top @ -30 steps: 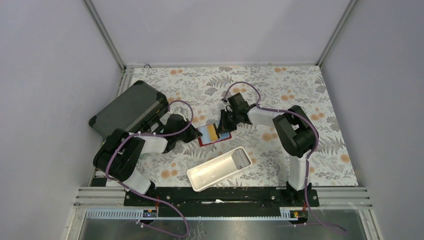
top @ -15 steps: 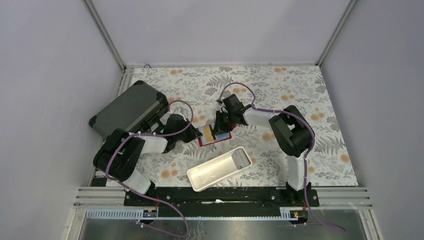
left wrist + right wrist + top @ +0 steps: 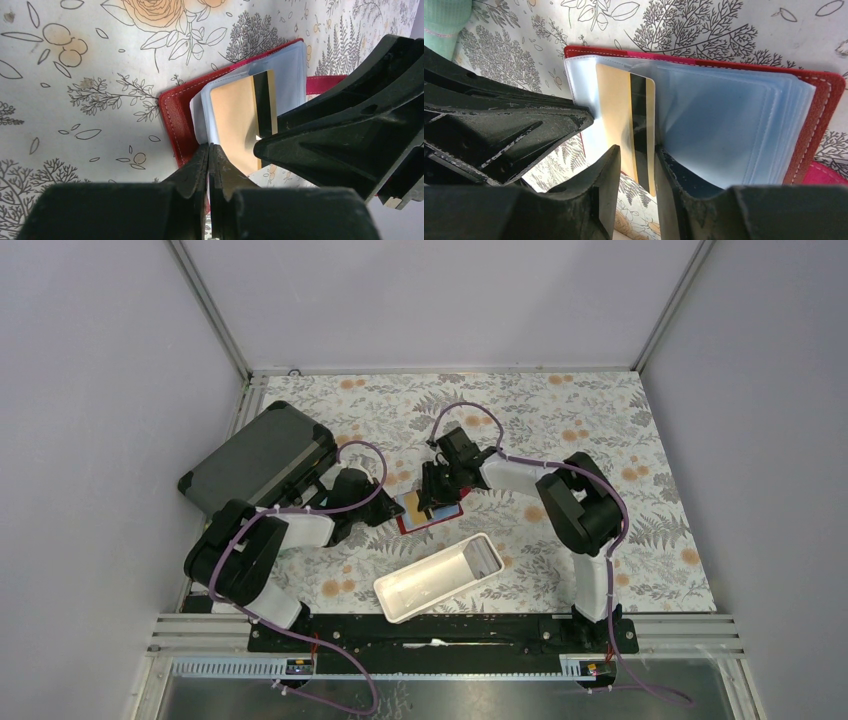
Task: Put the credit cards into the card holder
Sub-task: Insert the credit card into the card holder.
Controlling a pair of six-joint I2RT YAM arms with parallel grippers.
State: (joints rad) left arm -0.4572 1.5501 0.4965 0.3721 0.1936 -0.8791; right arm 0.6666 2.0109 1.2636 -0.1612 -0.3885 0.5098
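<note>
White tray (image 3: 437,580) nearest; beyond it on the bench (image 3: 600,420), open red wallet (image 3: 724,64), its clear sleeve edge pinched by the closed left end effector (image 3: 209,150); right end effector (image 3: 637,151) slightly spread astride 1 yellow-brown card (image 3: 616,105) partly sleeved; grey case (image 3: 262,455) farthest.

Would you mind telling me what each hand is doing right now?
Left hand: closed, pinching the card holder's edge.
Right hand: open, at the yellow card.

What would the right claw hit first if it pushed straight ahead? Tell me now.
The right claw would likely meet the yellow-brown card right ahead, tucked in a clear sleeve of the red card holder; depth is unclear.
</note>
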